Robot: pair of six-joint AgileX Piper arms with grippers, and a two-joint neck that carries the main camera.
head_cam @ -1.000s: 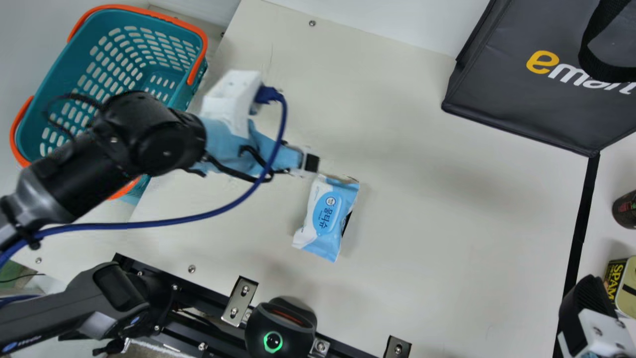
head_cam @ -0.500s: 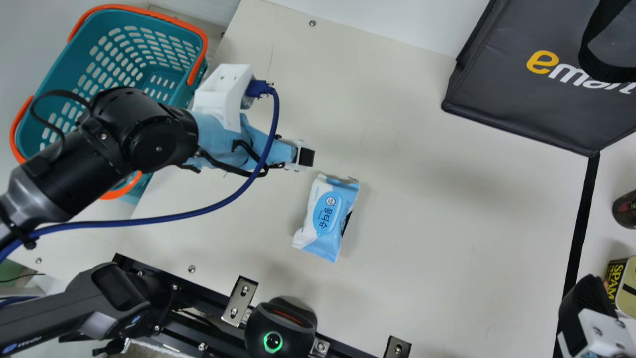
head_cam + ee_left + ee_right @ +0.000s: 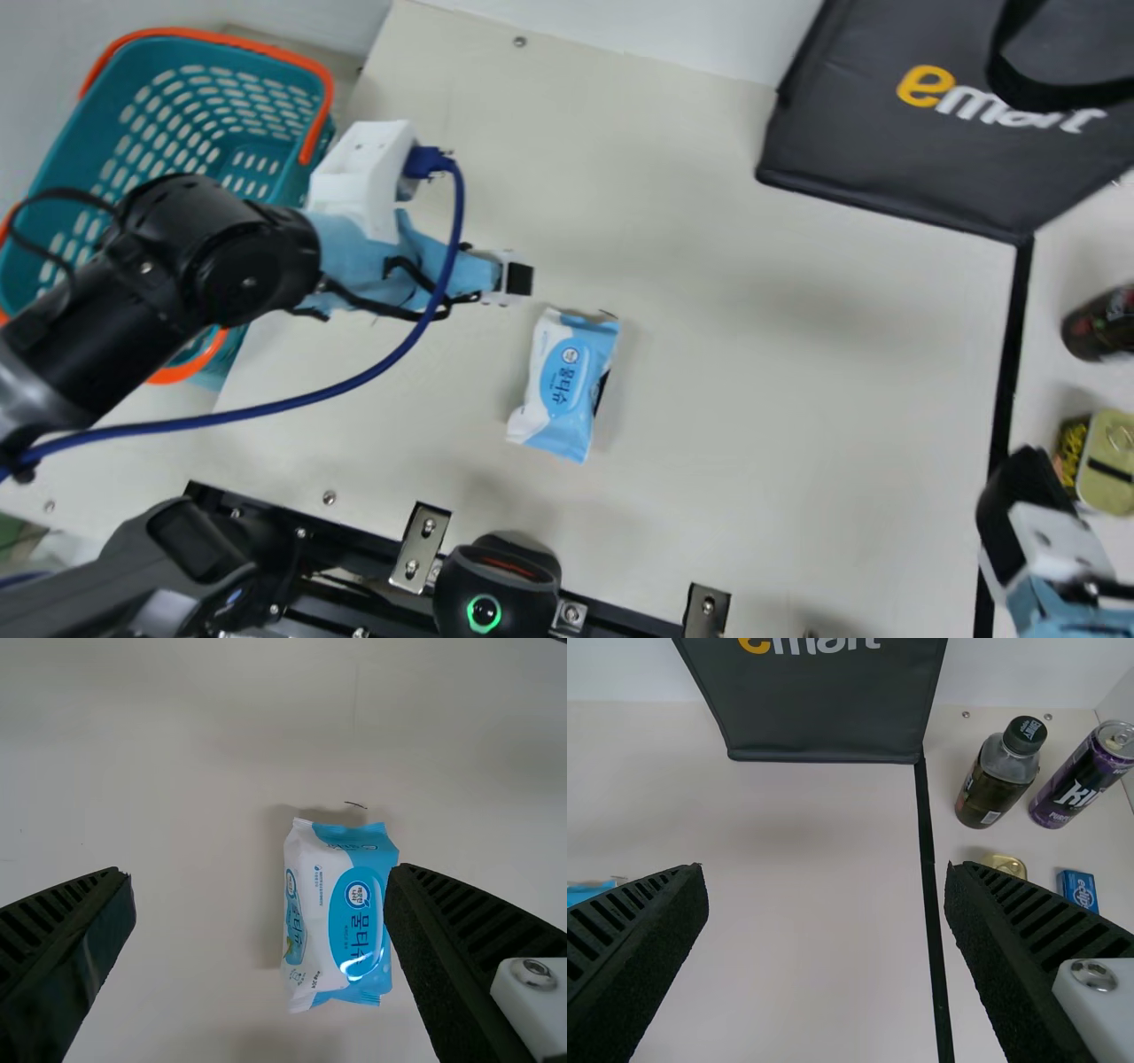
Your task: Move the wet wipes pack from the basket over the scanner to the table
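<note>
In the main view my left gripper (image 3: pixel 519 278) is above the table, just up and left of the wet wipes pack (image 3: pixel 563 385), which lies on the table with its label up. The left wrist view has the pack (image 3: pixel 341 912) beyond the parted fingers of my left gripper (image 3: pixel 261 873), not held. At the main view's lower right is my right gripper (image 3: pixel 1019 496); in the right wrist view the right gripper (image 3: pixel 824 868) stands open with nothing between its fingers. The scanner (image 3: pixel 496 585) sits at the near edge, and the teal basket (image 3: pixel 84 115) is at far left.
A black bag (image 3: pixel 886 159) stands at the back right. Past the black tape line (image 3: pixel 1010 354) are a bottle (image 3: pixel 1099 323), a tin (image 3: pixel 1107 461), a purple can (image 3: pixel 1085 775) and a small blue box (image 3: pixel 1078 890). Part of my own arm is at the near left.
My left gripper has hardly moved. The camera has shifted in the latest picture; the pack stays on the table.
</note>
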